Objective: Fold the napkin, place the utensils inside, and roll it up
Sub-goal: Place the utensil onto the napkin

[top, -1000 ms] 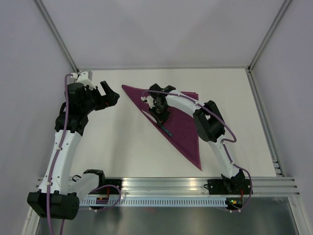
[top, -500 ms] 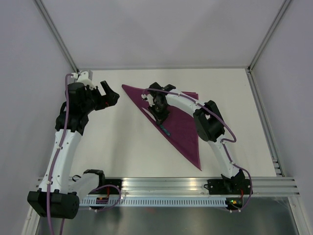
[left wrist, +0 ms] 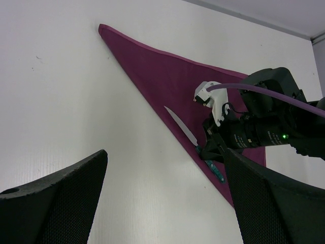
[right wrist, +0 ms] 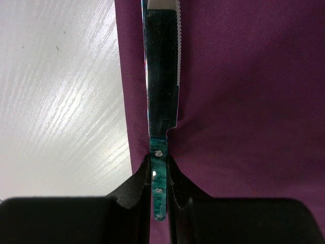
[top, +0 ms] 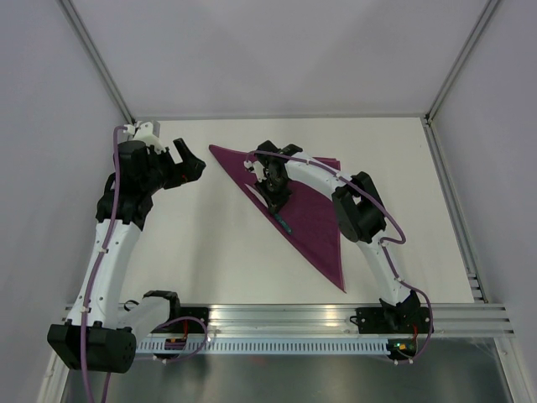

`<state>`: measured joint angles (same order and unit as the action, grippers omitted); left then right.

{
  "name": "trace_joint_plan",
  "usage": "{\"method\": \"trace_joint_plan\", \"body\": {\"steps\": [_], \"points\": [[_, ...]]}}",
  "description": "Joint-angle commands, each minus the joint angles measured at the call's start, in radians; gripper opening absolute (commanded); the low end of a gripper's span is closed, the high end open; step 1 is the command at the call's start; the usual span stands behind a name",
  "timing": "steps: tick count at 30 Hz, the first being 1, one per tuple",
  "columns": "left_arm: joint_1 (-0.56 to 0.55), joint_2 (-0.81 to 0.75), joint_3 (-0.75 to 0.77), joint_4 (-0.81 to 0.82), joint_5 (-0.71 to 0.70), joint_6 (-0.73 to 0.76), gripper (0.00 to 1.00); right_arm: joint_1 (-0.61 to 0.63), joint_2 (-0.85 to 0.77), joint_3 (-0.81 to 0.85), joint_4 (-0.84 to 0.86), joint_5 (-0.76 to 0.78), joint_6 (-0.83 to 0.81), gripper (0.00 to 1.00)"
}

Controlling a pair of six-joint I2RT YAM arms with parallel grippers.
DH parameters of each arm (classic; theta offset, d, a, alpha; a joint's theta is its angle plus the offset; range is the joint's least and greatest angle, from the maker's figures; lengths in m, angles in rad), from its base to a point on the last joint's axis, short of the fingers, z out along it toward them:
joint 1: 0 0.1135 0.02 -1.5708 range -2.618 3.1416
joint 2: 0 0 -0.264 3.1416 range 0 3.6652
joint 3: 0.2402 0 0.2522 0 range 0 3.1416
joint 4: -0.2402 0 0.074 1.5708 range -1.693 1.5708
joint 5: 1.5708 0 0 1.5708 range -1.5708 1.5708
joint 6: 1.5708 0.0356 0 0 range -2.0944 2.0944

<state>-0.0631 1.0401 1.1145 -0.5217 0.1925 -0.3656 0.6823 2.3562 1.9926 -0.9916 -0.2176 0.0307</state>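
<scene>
The magenta napkin [top: 317, 220] lies folded in a triangle on the white table, its long edge running from far left to near right. The knife [top: 284, 222] lies along that edge; the silver blade [left wrist: 181, 130] points to the far left. My right gripper [top: 275, 198] is low over the napkin [right wrist: 244, 76], and its fingers [right wrist: 137, 185] close on both sides of the green handle [right wrist: 158, 178]. My left gripper [top: 191, 165] is open and empty, raised to the left of the napkin [left wrist: 162, 71] and facing it.
Metal frame rails [top: 336, 317] run along the near edge of the table. White enclosure walls stand at the back and on both sides. Bare table [left wrist: 76, 101] lies left of the napkin, under my left gripper.
My right gripper and the knife have shifted very slightly toward the far left along the napkin's edge. The left arm has barely moved.
</scene>
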Motion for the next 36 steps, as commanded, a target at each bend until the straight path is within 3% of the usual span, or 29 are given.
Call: {"method": "trace_joint_plan", "body": {"steps": [1,13,16,23,26,33,36], "points": [[0.002,0.003,0.013,0.000,0.013,-0.049,1.00,-0.003,0.020,0.038,-0.033,0.000,0.034,0.01],[0.002,0.006,0.008,0.003,0.015,-0.045,1.00,-0.003,0.023,0.034,-0.028,0.000,0.034,0.02],[0.002,0.006,0.007,0.008,0.015,-0.044,1.00,-0.003,0.020,0.034,-0.028,-0.008,0.028,0.10],[0.002,-0.002,0.002,0.028,0.021,-0.039,1.00,-0.001,-0.014,0.051,-0.038,-0.031,0.009,0.39],[0.002,-0.017,-0.010,0.052,0.007,-0.045,1.00,-0.001,-0.026,0.071,-0.050,-0.035,0.003,0.45],[0.002,-0.063,-0.016,0.124,0.004,-0.030,1.00,-0.001,-0.109,0.094,-0.061,-0.022,-0.015,0.47],[0.000,-0.083,-0.027,0.204,0.140,0.013,1.00,-0.016,-0.201,0.089,-0.022,-0.002,-0.006,0.48]]}}
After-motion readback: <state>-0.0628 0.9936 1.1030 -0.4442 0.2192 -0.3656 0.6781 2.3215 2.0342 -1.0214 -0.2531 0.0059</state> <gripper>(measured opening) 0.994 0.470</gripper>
